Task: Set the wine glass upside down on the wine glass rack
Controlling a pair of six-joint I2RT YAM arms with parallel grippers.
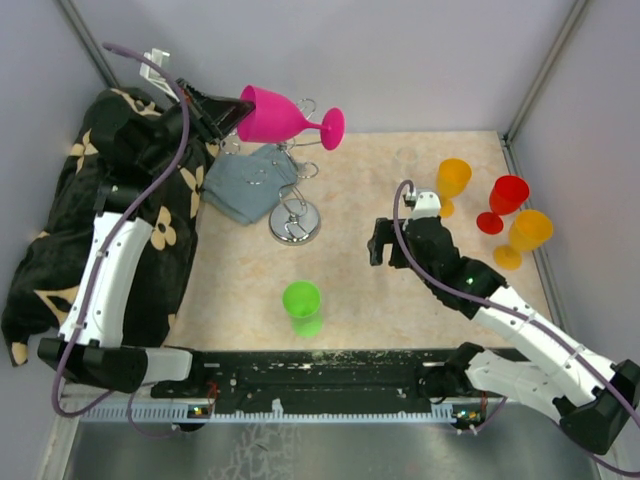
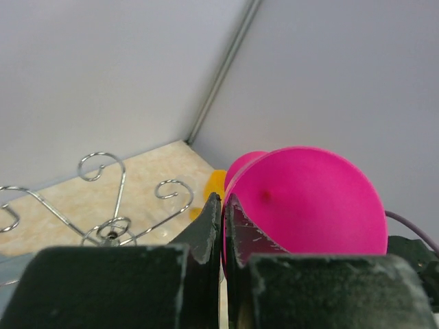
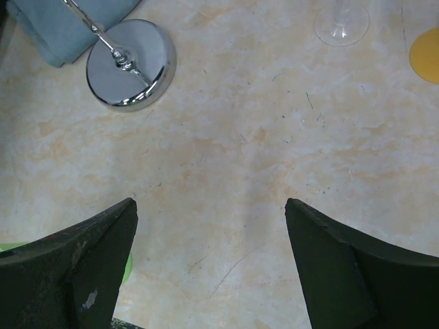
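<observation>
The pink wine glass [image 1: 275, 118] is held in the air on its side, bowl to the left and foot to the right, just above the rack's top loops. My left gripper [image 1: 235, 112] is shut on its rim; in the left wrist view the fingers [image 2: 209, 229] pinch the bowl wall of the glass [image 2: 309, 205]. The wine glass rack [image 1: 295, 222], silver wire with a round shiny base, stands under and in front of the glass; its curled arms [image 2: 103, 226] and base [image 3: 130, 63] also show. My right gripper [image 1: 382, 243] is open and empty over bare table [image 3: 209, 203].
A blue-grey cloth [image 1: 250, 182] lies left of the rack base. A green cup [image 1: 301, 299] stands near the front. Two orange glasses [image 1: 452, 180] [image 1: 527, 234] and a red one [image 1: 505, 198] stand at the right. A black floral cloth [image 1: 60, 250] covers the left side.
</observation>
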